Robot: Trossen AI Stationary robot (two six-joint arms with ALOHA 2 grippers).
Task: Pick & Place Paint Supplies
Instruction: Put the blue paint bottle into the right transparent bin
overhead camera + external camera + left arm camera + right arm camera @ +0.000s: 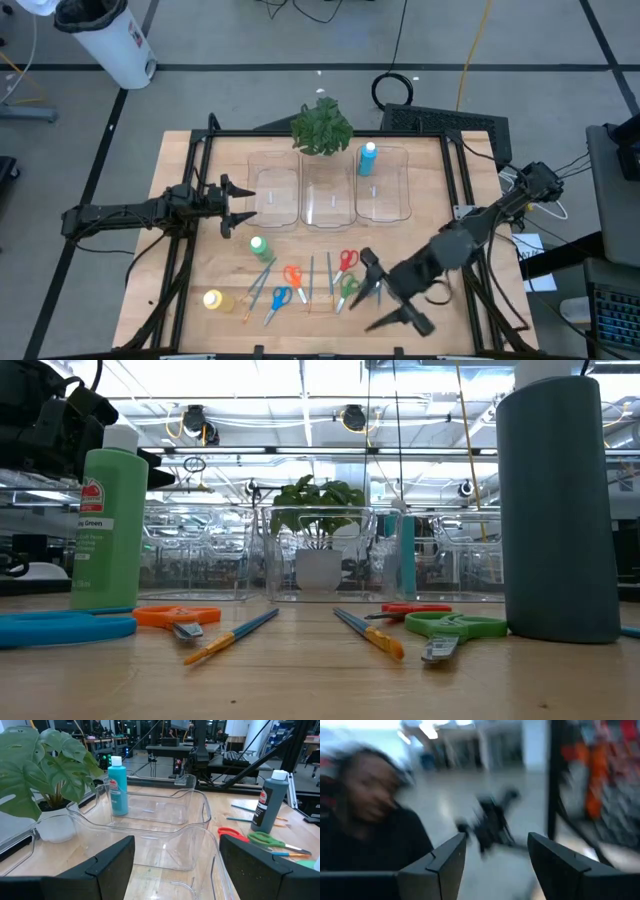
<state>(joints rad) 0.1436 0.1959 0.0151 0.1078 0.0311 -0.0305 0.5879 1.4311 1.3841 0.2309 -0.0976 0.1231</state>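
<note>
A light blue bottle (pixel 368 158) stands in the right-hand clear bin (pixel 385 200). On the wood stand a green bottle (pixel 260 247), a yellow bottle (pixel 215 299) and a dark blue bottle (pixel 270 802). Orange (pixel 293 275), blue (pixel 280 298), red (pixel 347 261) and green scissors (pixel 348 288) lie flat among thin brushes (pixel 262 280). My right gripper (pixel 385 295) hangs open high above the green scissors, with nothing between its fingers (pixel 445 865). My left gripper (pixel 237 205) waits open at the table's left, level, facing the bins.
Three clear bins (pixel 275 195) stand in a row at the table's far side, with a potted plant (pixel 322 128) behind the middle one. A black frame (pixel 200 140) borders the table. The right wrist view shows a blurred person (pixel 365 810) in the room beyond.
</note>
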